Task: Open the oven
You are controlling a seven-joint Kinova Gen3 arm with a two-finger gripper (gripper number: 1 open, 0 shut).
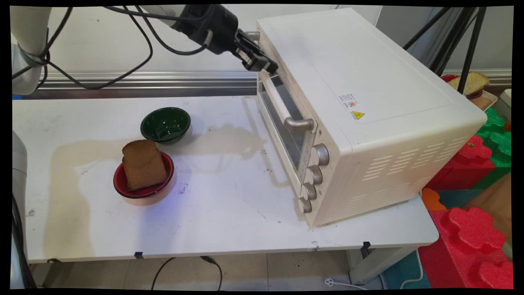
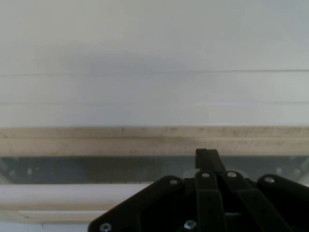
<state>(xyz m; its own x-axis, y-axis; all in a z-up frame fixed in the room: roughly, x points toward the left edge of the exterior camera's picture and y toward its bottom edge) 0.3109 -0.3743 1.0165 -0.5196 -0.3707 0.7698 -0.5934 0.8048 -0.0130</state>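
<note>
Where the black gripper (image 1: 265, 67) meets the cream toaster oven (image 1: 368, 106), it sits near the middle of the door's top edge, just above the bar handle (image 1: 282, 107). That oven stands on the right half of the white table (image 1: 229, 213), its long axis running from the near right to the far left, its glass door (image 1: 286, 127) facing left toward the bowls. Four silver knobs (image 1: 313, 176) line the near end of the front. Reaching in from the upper left, the arm slopes downward to the right, black cables (image 1: 123, 61) trailing from it. In the hand view the fingers (image 2: 207, 157) appear pressed together against the top edge of the door, though the linkage hides much of them. Well left of the oven, a red bowl (image 1: 143, 191) holds a slice of brown bread (image 1: 143, 164) leaning upright. Just behind it stands a dark green bowl (image 1: 166, 125). Red and green foam blocks (image 1: 470, 229) lie beyond the table's right end.
</note>
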